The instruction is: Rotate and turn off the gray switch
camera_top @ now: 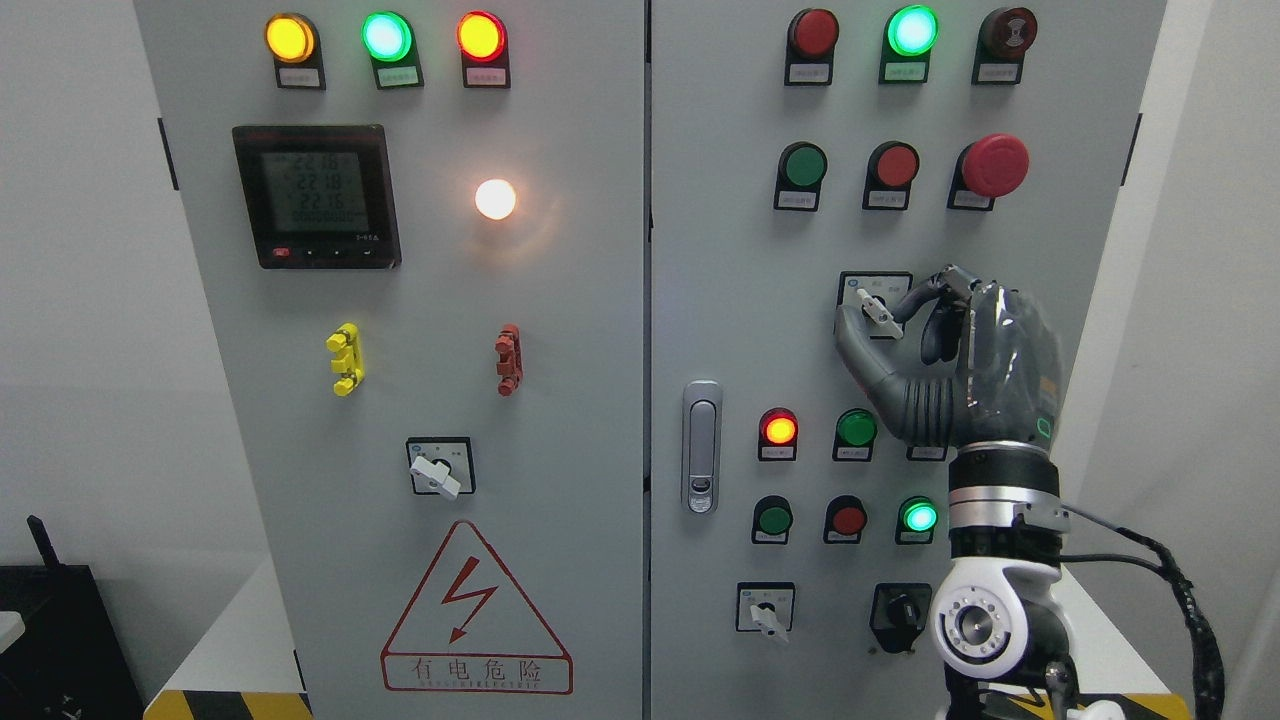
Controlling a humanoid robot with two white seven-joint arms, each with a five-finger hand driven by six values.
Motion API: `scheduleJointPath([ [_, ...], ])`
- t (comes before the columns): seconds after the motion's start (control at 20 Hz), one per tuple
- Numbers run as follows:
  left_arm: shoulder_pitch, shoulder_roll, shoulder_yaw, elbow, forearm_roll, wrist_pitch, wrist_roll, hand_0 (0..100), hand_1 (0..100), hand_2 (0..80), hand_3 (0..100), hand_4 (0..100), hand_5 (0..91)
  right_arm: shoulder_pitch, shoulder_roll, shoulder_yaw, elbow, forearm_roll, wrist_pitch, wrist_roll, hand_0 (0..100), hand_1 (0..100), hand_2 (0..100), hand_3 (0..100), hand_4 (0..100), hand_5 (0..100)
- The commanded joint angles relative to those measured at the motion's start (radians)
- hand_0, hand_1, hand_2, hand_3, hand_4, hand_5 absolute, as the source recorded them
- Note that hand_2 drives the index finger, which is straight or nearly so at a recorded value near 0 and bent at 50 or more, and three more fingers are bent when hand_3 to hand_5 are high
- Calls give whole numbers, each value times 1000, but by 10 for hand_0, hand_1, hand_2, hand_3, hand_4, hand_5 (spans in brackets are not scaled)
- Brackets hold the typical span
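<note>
Fingers (905,300) of the right hand (960,365) pinch the gray switch (876,312), thumb below and index above its knob, approx. opposite sides, so a wrist turn can rotate it. Green lamp (856,428) sits below the thumb.

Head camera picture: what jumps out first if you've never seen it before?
The dark robot right hand at right, its fingers pinching the small gray rotary switch on the pale gray cabinet. Then the glowing white round lamp on the left door, and the red lightning warning triangle below.
</note>
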Motion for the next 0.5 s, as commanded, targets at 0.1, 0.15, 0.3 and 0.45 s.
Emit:
scheduleJointPath([
  [0.1, -9, 0, 8, -26, 20, 0, -1, 120, 389, 0, 0, 0, 0, -2, 0, -20, 3, 2, 4, 4, 263, 490, 659, 1000, 1000, 1000],
  [0.15, -9, 0, 9, -26, 20, 0, -1, 120, 389, 0, 0, 0, 0, -2, 0, -20, 3, 2, 7, 4, 265, 491, 659, 1000, 1000, 1000],
  [0.3, -9, 0, 8, -26, 20, -2, -1, 120, 389, 0, 0, 0, 0, -2, 0, -19, 6, 2, 7, 4, 267, 492, 659, 1000, 1000, 1000],
  [0.45, -9, 0, 8, -26, 20, 0, -1, 120, 389, 0, 0, 0, 0, -2, 0, -19, 9, 2, 7, 4, 268, 492, 660, 1000, 1000, 1000],
])
